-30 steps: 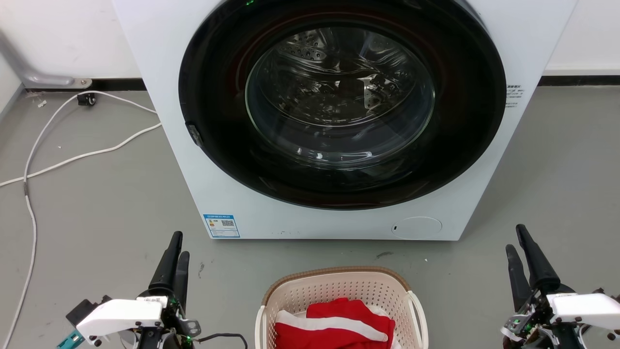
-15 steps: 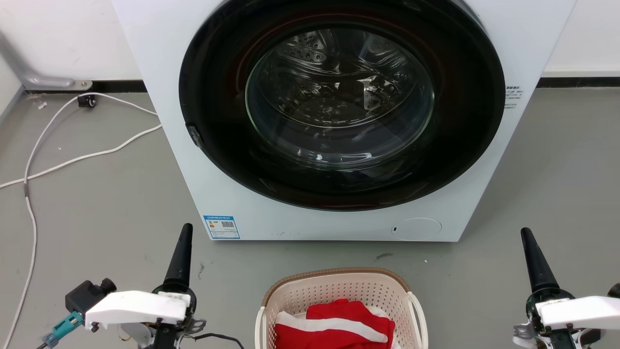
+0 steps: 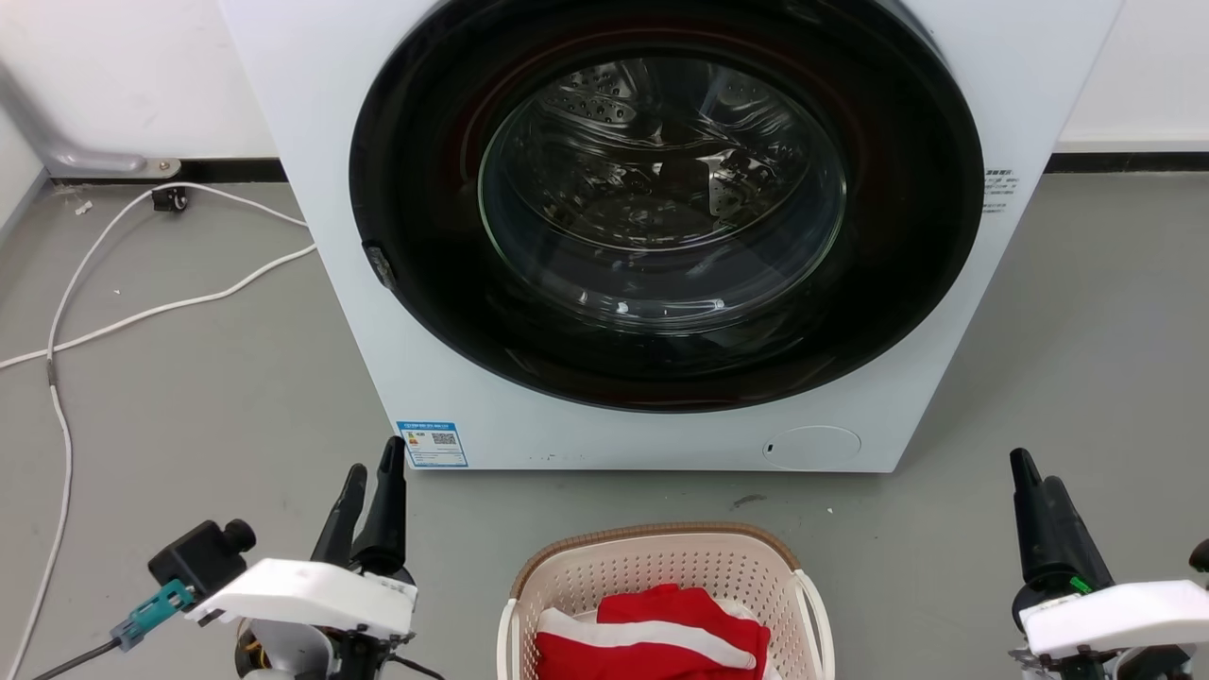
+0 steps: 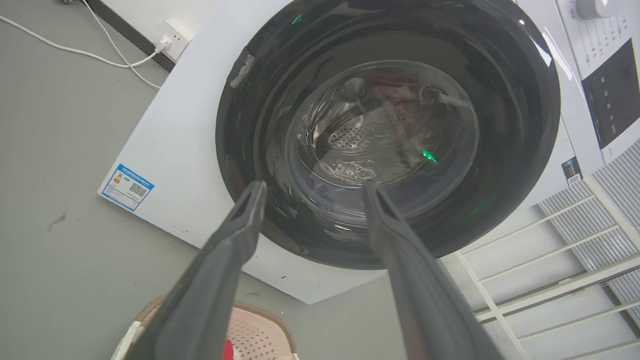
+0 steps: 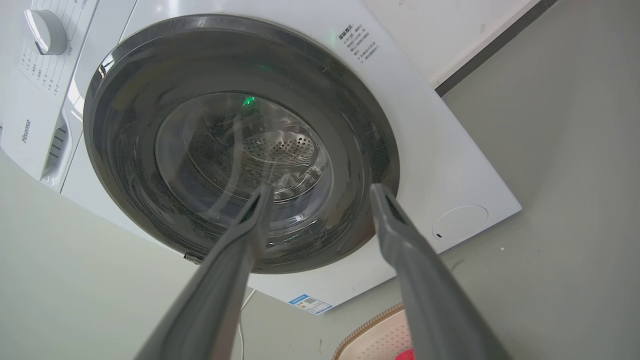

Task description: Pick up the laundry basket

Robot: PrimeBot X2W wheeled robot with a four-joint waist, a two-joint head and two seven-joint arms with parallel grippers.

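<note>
Hisense logo (image 5: 26, 131) on washer (image 5: 440, 160) drawer, blue sticker (image 3: 432, 442) (print illegible)

The grey floor (image 3: 189, 406) carries the washing machine (image 3: 614, 439) far, the laundry basket (image 3: 652, 536) near, and a white cable (image 3: 142, 312) at left.

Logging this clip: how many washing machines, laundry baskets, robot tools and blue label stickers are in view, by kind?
Washing machine: 1
Laundry basket: 1
Tools: 2 (left tool, right tool)
Blue label sticker: 1
Total: 5
</note>
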